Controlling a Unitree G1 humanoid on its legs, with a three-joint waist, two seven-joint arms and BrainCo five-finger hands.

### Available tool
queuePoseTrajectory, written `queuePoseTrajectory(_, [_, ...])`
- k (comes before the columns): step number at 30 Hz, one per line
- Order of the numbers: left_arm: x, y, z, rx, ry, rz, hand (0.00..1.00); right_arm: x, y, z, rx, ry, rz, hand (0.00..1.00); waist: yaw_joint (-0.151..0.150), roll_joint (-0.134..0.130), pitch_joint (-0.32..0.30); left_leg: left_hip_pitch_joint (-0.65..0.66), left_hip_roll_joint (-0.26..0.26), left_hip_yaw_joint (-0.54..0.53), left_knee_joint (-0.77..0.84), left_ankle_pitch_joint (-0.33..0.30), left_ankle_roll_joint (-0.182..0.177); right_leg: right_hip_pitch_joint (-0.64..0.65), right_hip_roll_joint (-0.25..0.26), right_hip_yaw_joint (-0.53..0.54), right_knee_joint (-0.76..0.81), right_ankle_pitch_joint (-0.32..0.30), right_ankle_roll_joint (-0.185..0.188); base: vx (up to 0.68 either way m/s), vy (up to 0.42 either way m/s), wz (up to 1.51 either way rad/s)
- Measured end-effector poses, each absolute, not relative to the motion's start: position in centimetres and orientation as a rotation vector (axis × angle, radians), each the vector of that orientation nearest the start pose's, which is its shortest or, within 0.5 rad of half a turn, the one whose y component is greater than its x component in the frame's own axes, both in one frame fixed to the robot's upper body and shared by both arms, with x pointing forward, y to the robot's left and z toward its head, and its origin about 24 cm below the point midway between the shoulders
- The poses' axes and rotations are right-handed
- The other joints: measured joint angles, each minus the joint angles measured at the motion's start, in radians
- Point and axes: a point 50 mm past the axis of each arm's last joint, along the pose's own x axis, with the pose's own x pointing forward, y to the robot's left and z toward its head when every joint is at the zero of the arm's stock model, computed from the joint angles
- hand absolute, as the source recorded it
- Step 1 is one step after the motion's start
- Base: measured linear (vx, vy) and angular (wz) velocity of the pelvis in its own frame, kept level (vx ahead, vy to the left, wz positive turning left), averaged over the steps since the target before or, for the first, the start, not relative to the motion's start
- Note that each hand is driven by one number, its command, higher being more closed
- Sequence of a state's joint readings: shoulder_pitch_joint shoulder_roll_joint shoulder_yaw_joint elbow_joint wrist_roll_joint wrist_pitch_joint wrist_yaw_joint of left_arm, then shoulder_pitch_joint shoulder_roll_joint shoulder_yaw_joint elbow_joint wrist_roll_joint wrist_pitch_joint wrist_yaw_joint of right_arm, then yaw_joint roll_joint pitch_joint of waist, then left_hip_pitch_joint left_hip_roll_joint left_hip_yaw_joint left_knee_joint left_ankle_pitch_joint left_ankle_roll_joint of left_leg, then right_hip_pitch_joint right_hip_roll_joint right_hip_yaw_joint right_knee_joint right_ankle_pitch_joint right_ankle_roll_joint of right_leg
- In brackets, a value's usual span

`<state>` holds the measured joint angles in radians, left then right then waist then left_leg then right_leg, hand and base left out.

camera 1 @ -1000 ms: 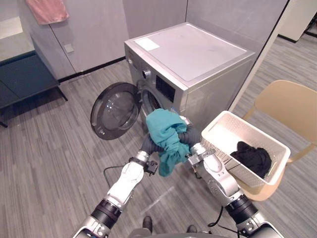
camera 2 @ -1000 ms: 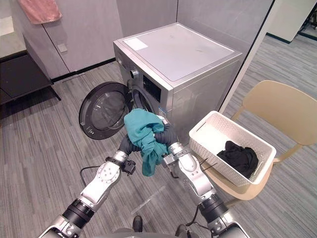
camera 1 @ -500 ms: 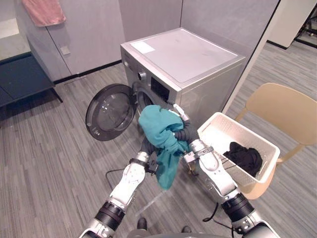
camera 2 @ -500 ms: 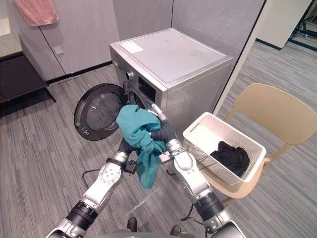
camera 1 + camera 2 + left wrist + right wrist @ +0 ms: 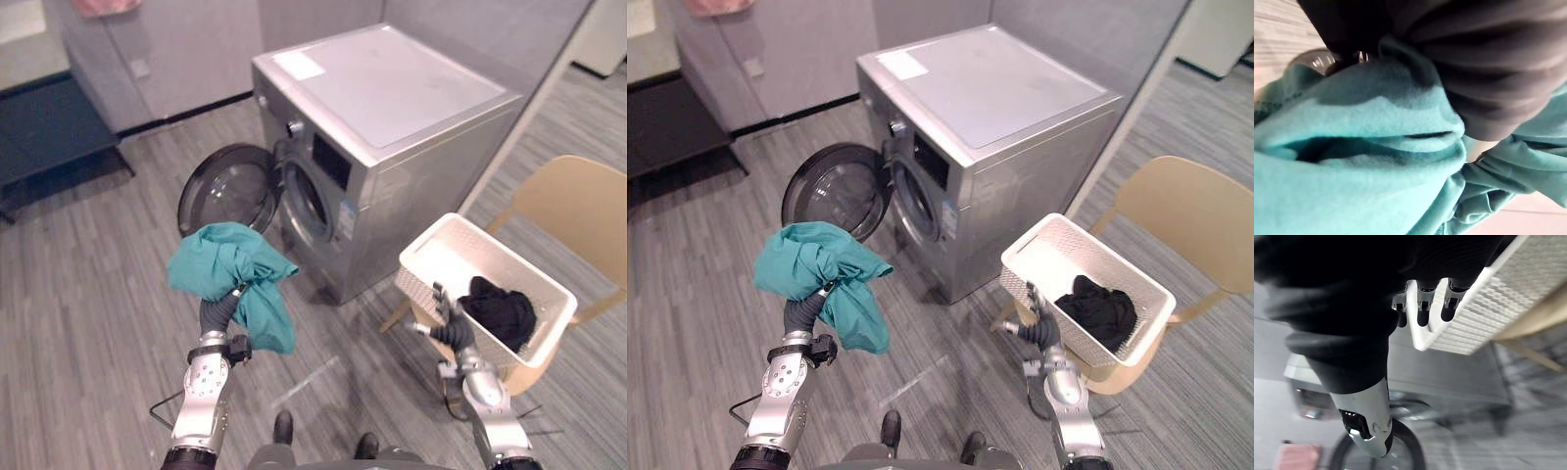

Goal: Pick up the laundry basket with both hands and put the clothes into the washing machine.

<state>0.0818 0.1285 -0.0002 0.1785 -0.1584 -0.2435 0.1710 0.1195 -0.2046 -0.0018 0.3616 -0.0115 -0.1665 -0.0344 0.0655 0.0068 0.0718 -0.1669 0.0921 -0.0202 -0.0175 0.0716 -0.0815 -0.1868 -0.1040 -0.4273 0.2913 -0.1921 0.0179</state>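
left hand (image 5: pixel 217 311): raised over the floor (image 5: pixel 88 294) on the robot's left, in front of the open door. Its dark ribbed cover runs up into the teal garment. The fingers are buried in the cloth, so I cannot tell whether they clench it.
teal garment (image 5: pixel 229 275): bunched over the top of the left hand, with one fold hanging down beside the wrist. It is clear of the floor, outside the drum and apart from the door. In the left wrist view the cloth presses close against the dark cover.
right hand (image 5: pixel 447 318): low on the robot's right and released. Its fingers (image 5: pixel 1422 313) are straight, slightly spread and hold nothing. It is just beside the laundry basket's wall on the robot's side. I cannot tell whether it touches the wall.
laundry basket (image 5: pixel 427 277): white with perforated walls. It sits on the seat of the chair, to the right of the washing machine and near that machine's side panel.
black garment (image 5: pixel 500 309): a crumpled heap inside the laundry basket, at the end away from the washing machine.
washing machine (image 5: pixel 392 93): a silver front-loader standing on the floor, its front facing the robot's left.
door (image 5: pixel 227 191): round with dark glass, swung wide open to the left of the drum opening.
chair (image 5: pixel 578 211): beige, with its backrest rising beyond the basket's far right corner.
pink cloth (image 5: pixel 98 5): at the far wall, upper left, well apart from everything else.
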Motion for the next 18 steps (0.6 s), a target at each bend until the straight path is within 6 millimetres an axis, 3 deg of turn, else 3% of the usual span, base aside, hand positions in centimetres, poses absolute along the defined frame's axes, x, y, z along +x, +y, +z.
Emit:
queuePoseTrajectory(3, [22.6, 19.3, -0.5, -0.023, 0.071, 0.212, 1.00, 18.4, -21.6, -7.9, -0.202, 0.500, -0.090, 0.00, 0.000, -0.003, 0.020, -0.050, -0.001, 0.076, 0.033, -0.019, 0.060, -0.009, -0.039, -0.059, 0.029, -0.031, 0.008, 0.03, 0.005, 0.64])
queuePoseTrajectory(6, [21.5, 19.3, -2.2, -0.026, 0.146, 0.214, 1.00, 16.9, -21.2, -10.5, -0.183, 0.652, -0.092, 0.00, 0.002, -0.005, 0.030, -0.065, -0.011, 0.125, 0.066, -0.019, 0.051, 0.003, -0.067, -0.093, 0.034, -0.035, 0.013, 0.16, 0.033, 0.40])
queuePoseTrajectory(8, [20.7, 19.1, -3.1, -0.032, 0.190, 0.202, 1.00, 16.3, -20.8, -11.4, -0.175, 0.702, -0.094, 0.00, -0.008, -0.010, 0.055, -0.065, -0.033, 0.146, 0.127, -0.084, 0.064, 0.028, -0.107, -0.109, 0.065, -0.054, 0.042, 0.20, 0.095, 0.30])
queuePoseTrajectory(9, [20.1, 18.9, -3.6, -0.046, 0.217, 0.197, 1.00, 15.9, -20.7, -11.7, -0.169, 0.726, -0.099, 0.00, -0.003, -0.017, 0.070, -0.069, -0.051, 0.149, 0.188, -0.136, 0.065, 0.026, -0.150, -0.090, 0.150, -0.072, 0.056, 0.16, 0.128, 0.22])
queuePoseTrajectory(10, [19.5, 18.5, -4.1, -0.059, 0.243, 0.192, 1.00, 15.6, -20.8, -11.8, -0.169, 0.738, -0.103, 0.00, -0.007, -0.017, 0.088, -0.058, -0.068, 0.140, 0.252, -0.197, 0.080, 0.002, -0.200, -0.045, 0.304, -0.076, 0.030, 0.27, 0.200, 0.37])
queuePoseTrajectory(11, [19.0, 18.4, -4.2, -0.060, 0.254, 0.190, 1.00, 15.3, -20.5, -11.8, -0.165, 0.735, -0.100, 0.00, -0.008, -0.030, 0.097, -0.037, -0.094, 0.123, 0.290, -0.245, 0.100, -0.048, -0.233, 0.051, 0.462, -0.047, -0.027, 0.19, 0.150, 0.37])
queuePoseTrajectory(12, [18.9, 18.5, -4.2, -0.060, 0.256, 0.192, 1.00, 15.3, -20.3, -11.7, -0.163, 0.731, -0.098, 0.00, -0.008, -0.034, 0.099, -0.030, -0.099, 0.115, 0.298, -0.256, 0.104, -0.067, -0.233, 0.090, 0.504, -0.028, -0.056, 0.30, 0.152, 0.41])
queuePoseTrajectory(13, [18.6, 18.6, -4.1, -0.055, 0.255, 0.196, 1.00, 14.8, -19.7, -11.7, -0.143, 0.721, -0.098, 0.00, -0.018, -0.043, 0.106, 0.005, -0.109, 0.086, 0.317, -0.286, 0.114, -0.137, -0.210, 0.220, 0.642, 0.052, -0.065, 0.30, 0.090, 0.52])
queuePoseTrajectory(14, [18.8, 18.7, -3.8, -0.049, 0.245, 0.195, 1.00, 14.8, -18.7, -11.6, -0.113, 0.709, -0.091, 0.00, -0.024, -0.043, 0.114, 0.026, -0.109, 0.052, 0.318, -0.309, 0.122, -0.189, -0.137, 0.300, 0.709, -0.023, -0.010, 0.45, 0.099, 0.67])
queuePoseTrajectory(16, [19.3, 18.7, -3.5, -0.043, 0.229, 0.192, 1.00, 15.0, -18.0, -11.5, -0.085, 0.695, -0.091, 0.00, -0.029, -0.053, 0.113, 0.055, -0.108, 0.024, 0.300, -0.327, 0.126, -0.249, -0.057, 0.316, 0.676, -0.091, 0.002, 0.40, 0.026, 0.57])
queuePoseTrajectory(18, [20.0, 17.9, -3.1, -0.047, 0.211, 0.162, 1.00, 15.1, -18.0, -11.4, -0.087, 0.692, -0.105, 0.00, -0.042, -0.054, 0.114, 0.097, -0.116, -0.013, 0.266, -0.340, 0.128, -0.290, -0.022, 0.254, 0.552, -0.101, 0.009, 0.40, -0.018, 0.61])
